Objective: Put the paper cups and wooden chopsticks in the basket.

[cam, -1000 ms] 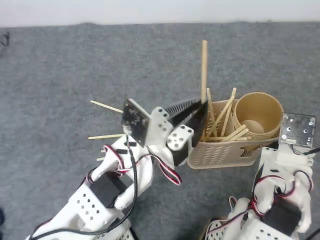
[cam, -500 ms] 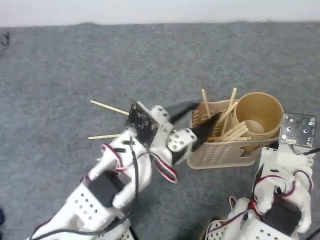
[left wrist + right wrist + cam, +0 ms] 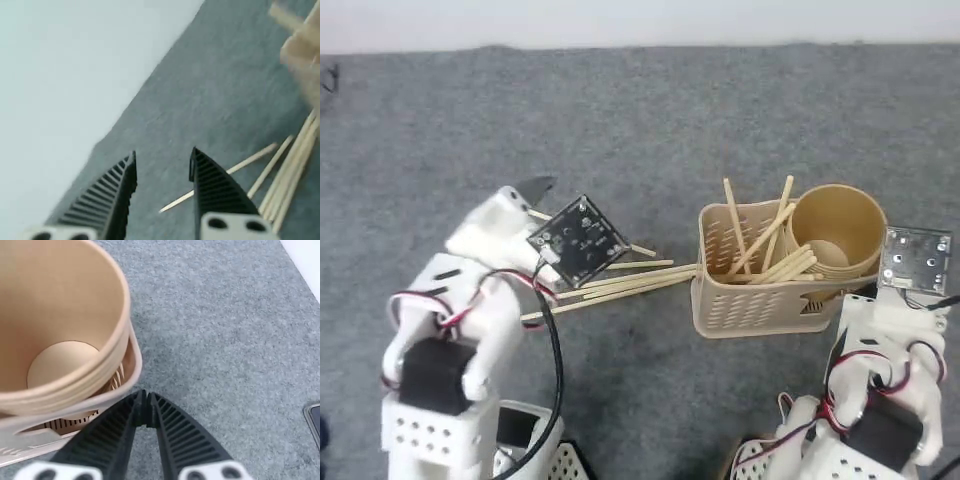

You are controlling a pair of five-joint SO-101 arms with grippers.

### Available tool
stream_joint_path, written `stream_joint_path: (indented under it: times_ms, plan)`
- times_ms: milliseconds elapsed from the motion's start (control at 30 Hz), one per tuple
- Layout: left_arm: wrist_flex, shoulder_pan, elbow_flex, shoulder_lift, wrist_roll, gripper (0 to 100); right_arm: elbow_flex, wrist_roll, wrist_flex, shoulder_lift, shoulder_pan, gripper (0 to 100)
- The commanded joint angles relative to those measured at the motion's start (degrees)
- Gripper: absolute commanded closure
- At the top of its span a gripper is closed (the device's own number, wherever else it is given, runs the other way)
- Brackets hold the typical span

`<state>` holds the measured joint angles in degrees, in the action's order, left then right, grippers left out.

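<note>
Over the grey counter (image 3: 640, 120), the left tool (image 3: 163, 154) hangs with its two ridged black fingers partly open and nothing between them. Its white arm (image 3: 460, 300) stands at the counter's left side, well apart from the basket (image 3: 750, 305).

On the counter beyond that tool lie the loose chopsticks (image 3: 285, 172), a bundle of pale wooden sticks side by side. From the high view the same bundle (image 3: 630, 280) stretches from beside the left arm toward the basket, its far ends close against the basket's perforated wall. Whether they touch it cannot be told.

The beige basket stands upright on the counter in front of the right arm (image 3: 880, 400). The nested paper cups (image 3: 835, 215) sit upright in its right end, mouth upward, their rim rising above the basket's rim. The left end holds the basket chopsticks (image 3: 760, 240), a handful leaning at crossed angles, tips sticking out over the rim.

The right tool (image 3: 145, 396) has its fingers pressed together on nothing. Its tips sit just outside the basket's rim (image 3: 132, 367), at the end where the cups (image 3: 60, 315) stand.
</note>
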<state>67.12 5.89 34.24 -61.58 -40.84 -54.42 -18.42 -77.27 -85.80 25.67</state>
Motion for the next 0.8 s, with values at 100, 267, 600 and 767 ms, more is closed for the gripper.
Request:
stream_joint_path:
  times_ms: [100, 267, 600, 767]
  plan:
    - [-0.5, -5.8, 5.8, -0.2, -17.1, 84, 0.1, -0.2, 1.1, 0.7, -0.3, 99.1]
    - [0.5, -5.9, 7.5, 7.6, -19.2, 84, 0.1, -0.2, 1.1, 0.8, -0.3, 99.1]
    - [8.9, -5.1, -2.8, 37.7, -25.3, 84, -0.1, -0.2, 1.1, 0.8, -0.3, 99.1]
    - [5.4, -5.2, -5.4, 47.8, -27.4, 84, -0.9, -0.5, 1.2, 0.8, -2.4, 99.1]
